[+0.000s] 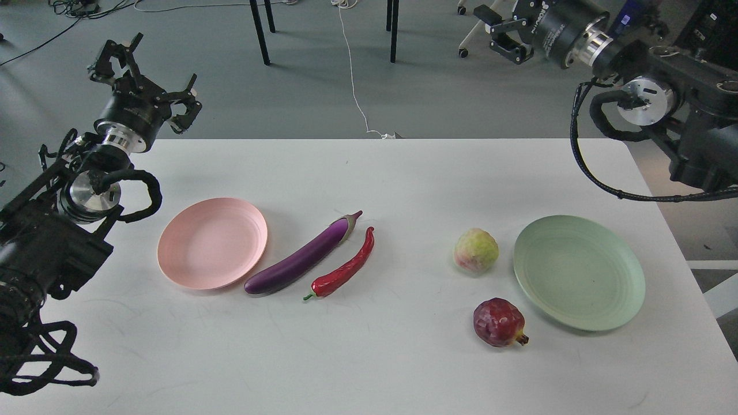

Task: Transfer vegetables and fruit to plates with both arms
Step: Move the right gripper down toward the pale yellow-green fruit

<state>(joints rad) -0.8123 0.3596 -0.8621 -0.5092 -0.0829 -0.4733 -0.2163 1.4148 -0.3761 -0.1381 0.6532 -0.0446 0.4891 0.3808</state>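
A purple eggplant [302, 256] and a red chili pepper [345, 268] lie side by side left of centre, next to the empty pink plate [212, 242]. A green-yellow fruit [475, 251] and a dark red pomegranate [498, 321] sit just left of the empty green plate [579, 272]. My left gripper [149, 80] is open and empty, raised beyond the table's far left corner. My right gripper [497, 31] is open and empty, high at the top of the view beyond the table's far edge, far from the fruit.
Everything rests on a white table [369, 173]. Beyond its far edge are black furniture legs [259, 31], a white cable [353, 75] on the floor and a chair base [467, 43]. The right arm's body [692, 132] hangs over the far right corner.
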